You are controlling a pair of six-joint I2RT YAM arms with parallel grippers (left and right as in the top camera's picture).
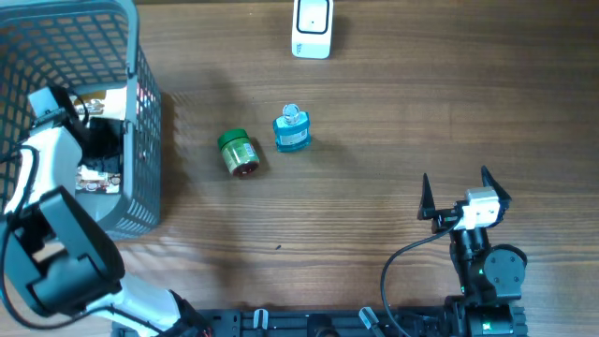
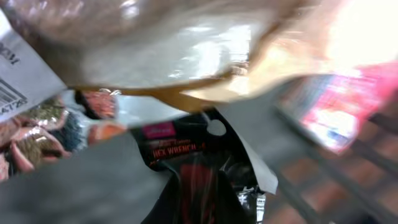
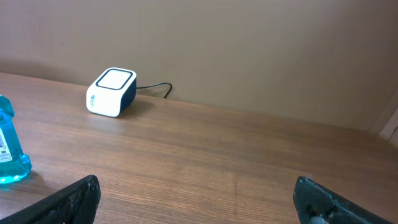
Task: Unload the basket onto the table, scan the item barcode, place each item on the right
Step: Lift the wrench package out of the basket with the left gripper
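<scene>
- While left gripper (image 1: 80, 108) sits pressed together inside basket (image 1: 145, 131), it pinches the packet (image 2: 186, 56); right gripper (image 1: 456, 180) spread, empty.
- Packet: in basket, table's left edge; likely hard metal hex wrenches in slippery film; best taken by a sealed edge, barcode left clear.
- Basket: one; packets within, several, count unclear.
- Mid-table: one jar (image 1: 239, 153), one bottle (image 1: 291, 129), near each other, apart.
- Far edge: one scanner (image 1: 311, 26).
</scene>
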